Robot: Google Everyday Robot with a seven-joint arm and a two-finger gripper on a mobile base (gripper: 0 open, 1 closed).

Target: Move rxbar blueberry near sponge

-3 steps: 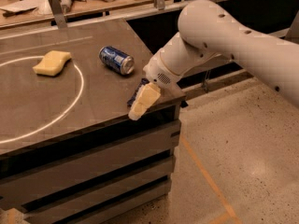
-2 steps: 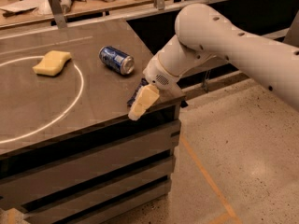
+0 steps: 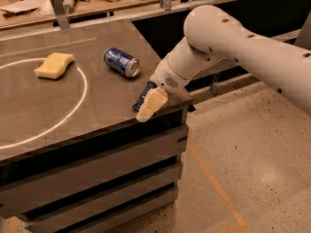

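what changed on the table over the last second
Very little: the arm drifted slightly left at its upper section, while the gripper stays at the near right corner of the table, beside the rxbar blueberry. Nothing was visibly taken or let go. The sponge and the blue can have not moved.

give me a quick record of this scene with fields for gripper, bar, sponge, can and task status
gripper: low at the front right corner of the table, against the bar
rxbar blueberry: dark blue strip at that corner, partly hidden by the gripper
sponge: pale yellow, far left, at the top of the white circle
soda can: blue, on its side, between sponge and gripper, outside the circle
task status: bar and sponge far apart, not yet done
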